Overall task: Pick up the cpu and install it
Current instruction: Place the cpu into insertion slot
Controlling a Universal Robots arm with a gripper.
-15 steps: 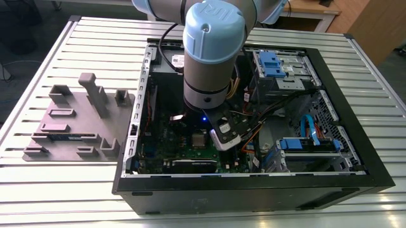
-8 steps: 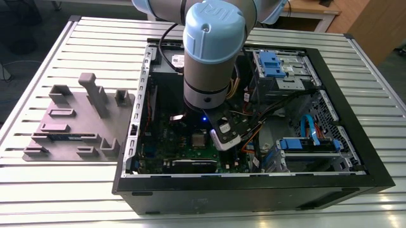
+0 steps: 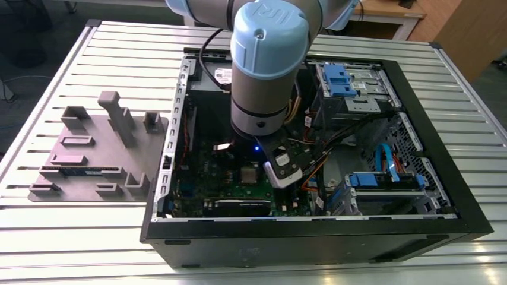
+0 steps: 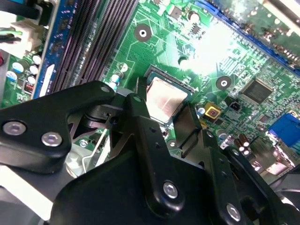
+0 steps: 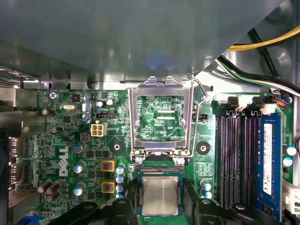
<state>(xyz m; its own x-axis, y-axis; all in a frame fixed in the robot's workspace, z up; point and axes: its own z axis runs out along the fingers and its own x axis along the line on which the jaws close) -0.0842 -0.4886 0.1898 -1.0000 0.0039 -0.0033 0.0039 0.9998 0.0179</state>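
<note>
The cpu (image 5: 160,194) lies flat in the socket (image 5: 161,170), lid (image 5: 161,117) swung up, and the gripper (image 4: 161,117) straddles it so closely that we cannot tell whether it grips or stands free. In the exterior view the arm (image 3: 265,65) hides the gripper, the cpu just showing at six o'clock of the wrist (image 3: 257,122); glare whitens part of the board (image 4: 159,42) in the second wrist view.

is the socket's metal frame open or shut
Open: the metal frame is flipped back on its hinge, leaving the cpu uncovered.
</note>
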